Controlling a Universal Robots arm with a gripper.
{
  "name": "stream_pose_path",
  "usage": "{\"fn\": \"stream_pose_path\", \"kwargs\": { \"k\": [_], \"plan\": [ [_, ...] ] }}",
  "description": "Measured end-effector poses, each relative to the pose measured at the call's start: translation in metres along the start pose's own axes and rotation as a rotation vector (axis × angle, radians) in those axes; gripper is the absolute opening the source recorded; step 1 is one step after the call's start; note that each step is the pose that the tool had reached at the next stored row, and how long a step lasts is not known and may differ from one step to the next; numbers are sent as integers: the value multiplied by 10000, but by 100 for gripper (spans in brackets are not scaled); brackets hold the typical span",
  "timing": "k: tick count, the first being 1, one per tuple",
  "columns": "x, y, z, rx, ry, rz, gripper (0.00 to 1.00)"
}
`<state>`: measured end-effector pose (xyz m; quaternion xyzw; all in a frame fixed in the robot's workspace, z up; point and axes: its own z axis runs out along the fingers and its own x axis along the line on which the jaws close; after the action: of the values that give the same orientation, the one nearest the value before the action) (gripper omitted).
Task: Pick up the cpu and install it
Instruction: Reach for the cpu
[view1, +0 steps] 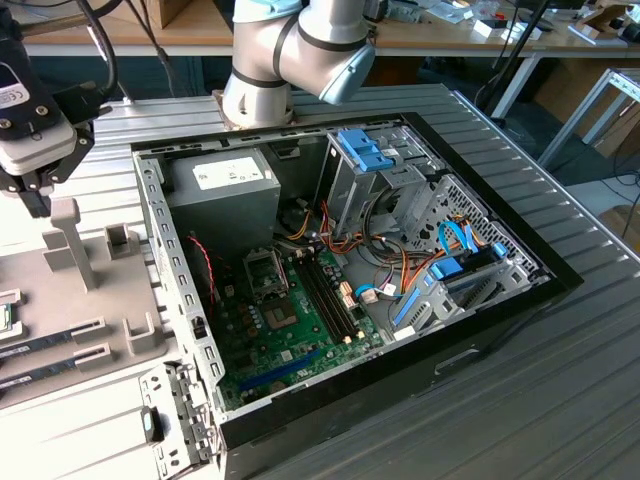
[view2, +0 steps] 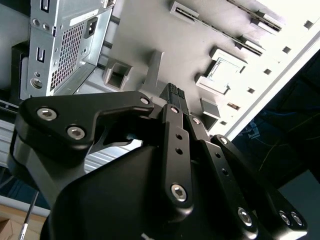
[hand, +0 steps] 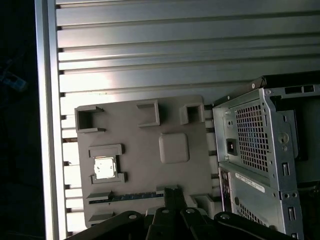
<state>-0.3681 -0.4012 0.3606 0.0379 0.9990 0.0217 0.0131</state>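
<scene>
The cpu (hand: 104, 167), a small silver square, lies flat in a raised holder on the grey fixture plate (hand: 150, 140); it also shows in the second wrist view (view2: 220, 71). In the exterior view the cpu (view1: 5, 318) sits at the picture's left edge. My gripper (view1: 36, 203) hangs above the plate, well off to the side of the cpu. Its black fingers (view2: 172, 95) are pressed together with nothing between them, and their tips (hand: 172, 192) hover over the plate's edge. The motherboard socket (view1: 265, 272) sits inside the open computer case (view1: 180, 300).
Long memory sticks (view1: 45, 340) lie in slots on the plate beside several upright grey blocks (view1: 70, 240). The case holds a grey power supply (view1: 225, 185), drive cages (view1: 375, 165) and loose cables (view1: 400, 270). Everything rests on a ribbed metal table (view1: 560, 400).
</scene>
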Motion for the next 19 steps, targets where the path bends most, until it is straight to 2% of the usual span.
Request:
{"fn": "stream_pose_path", "kwargs": {
  "k": [19],
  "plan": [
    [107,-11,69,0,0,-1,10]
  ]
}}
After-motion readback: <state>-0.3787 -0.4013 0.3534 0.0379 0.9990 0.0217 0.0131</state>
